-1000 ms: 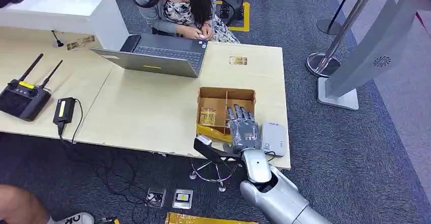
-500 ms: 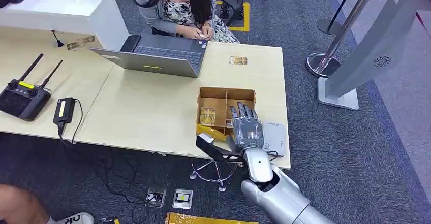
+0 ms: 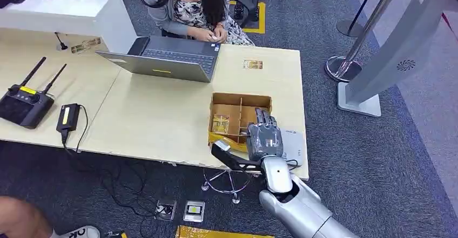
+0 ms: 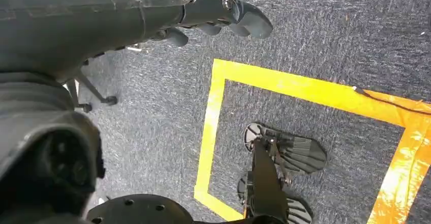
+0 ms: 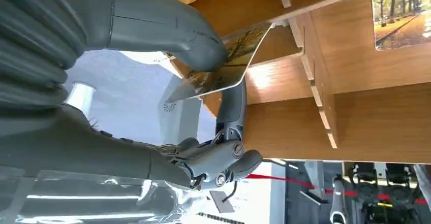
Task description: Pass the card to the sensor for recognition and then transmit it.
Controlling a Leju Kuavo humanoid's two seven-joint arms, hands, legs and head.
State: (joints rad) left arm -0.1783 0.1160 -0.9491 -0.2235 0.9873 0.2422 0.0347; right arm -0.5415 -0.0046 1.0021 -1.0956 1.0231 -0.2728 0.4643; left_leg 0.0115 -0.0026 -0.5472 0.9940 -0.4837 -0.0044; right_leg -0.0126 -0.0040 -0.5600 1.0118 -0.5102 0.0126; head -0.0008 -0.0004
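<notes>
Now the right hand [image 5: 167, 56] pinches the card [image 5: 223, 66] btwn thumb and finger, above the cardboard box [image 3: 227, 99] on the table [image 3: 156, 119] — prob. so its face can meet the white sensor [image 3: 294, 143] just beside. Left hand [image 4: 223, 10] hangs w/ fingers extended, holding nothing.

left hand [image 4: 223, 10] — fingers extended | yellow tape [image 4: 213, 107] — grey carpet [image 4: 330, 36]

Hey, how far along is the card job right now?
Done: the right hand has picked a card from the wooden box. In hand: carrying it toward the white sensor beside the box. Left: scanning it, then passing it on.
</notes>
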